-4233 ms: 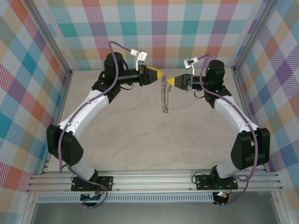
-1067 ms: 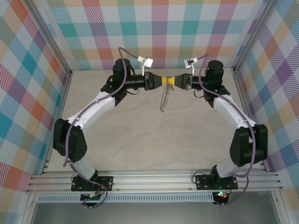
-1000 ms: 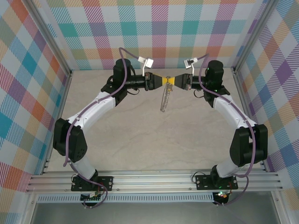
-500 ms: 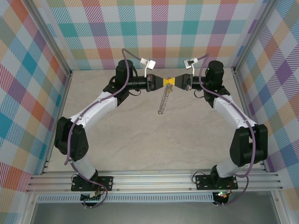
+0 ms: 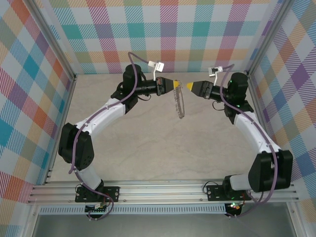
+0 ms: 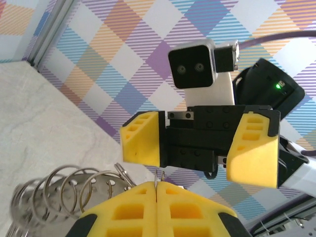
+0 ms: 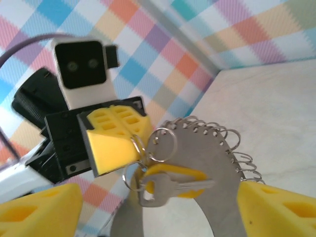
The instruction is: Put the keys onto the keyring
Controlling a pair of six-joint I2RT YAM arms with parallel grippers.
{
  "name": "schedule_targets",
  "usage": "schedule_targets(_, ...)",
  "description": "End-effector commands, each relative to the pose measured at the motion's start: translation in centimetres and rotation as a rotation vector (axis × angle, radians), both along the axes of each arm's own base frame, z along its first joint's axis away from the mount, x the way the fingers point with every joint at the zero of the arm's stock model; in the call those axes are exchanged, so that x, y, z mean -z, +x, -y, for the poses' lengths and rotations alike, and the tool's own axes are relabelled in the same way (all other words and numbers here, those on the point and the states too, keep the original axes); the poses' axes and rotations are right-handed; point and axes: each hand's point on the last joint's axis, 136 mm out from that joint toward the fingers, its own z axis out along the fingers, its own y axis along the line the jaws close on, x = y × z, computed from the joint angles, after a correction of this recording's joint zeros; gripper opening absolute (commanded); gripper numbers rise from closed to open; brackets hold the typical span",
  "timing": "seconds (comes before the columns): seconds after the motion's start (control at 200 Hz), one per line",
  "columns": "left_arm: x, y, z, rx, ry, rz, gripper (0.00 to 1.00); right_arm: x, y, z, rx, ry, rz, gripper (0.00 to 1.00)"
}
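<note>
Hanging from the left gripper (image 5: pixel 174 85), whose yellow tips are pinched tight on its top edge, the keyring (image 5: pixel 180 104) dangles above the table (image 5: pixel 148 148) in the overhead view. The right gripper (image 5: pixel 189 87) sits just beside it, jaws spread wide and grasping nothing. Its wrist camera adds what the overhead misses: a small silver key (image 7: pixel 170 183) hanging at the ring's small loops. The left wrist camera shows those loops bunched beside its closed tips.
</note>
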Motion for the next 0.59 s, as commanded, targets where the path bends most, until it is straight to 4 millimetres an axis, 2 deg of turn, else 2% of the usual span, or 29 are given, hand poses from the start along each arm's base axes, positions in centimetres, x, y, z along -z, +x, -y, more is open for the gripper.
schedule_targets(0.0,-2.9,-1.3,-0.2,0.011,-0.065,0.078,0.00,0.5,0.8,1.6,0.156,-0.051,0.021,0.86)
schedule_targets(0.16,-3.5,-1.5,-0.3,0.015,-0.095,0.078,0.00,1.1,1.6,2.2,0.224,-0.011,-0.014,0.85)
schedule_targets(0.3,-4.0,-1.8,-0.4,0.018,-0.117,0.071,0.00,1.4,1.4,0.9,0.142,0.029,-0.043,0.80)
schedule_targets(0.59,-4.4,-2.2,-0.7,0.020,-0.128,0.060,0.00,1.6,0.4,-1.5,0.087,0.016,0.006,0.71)
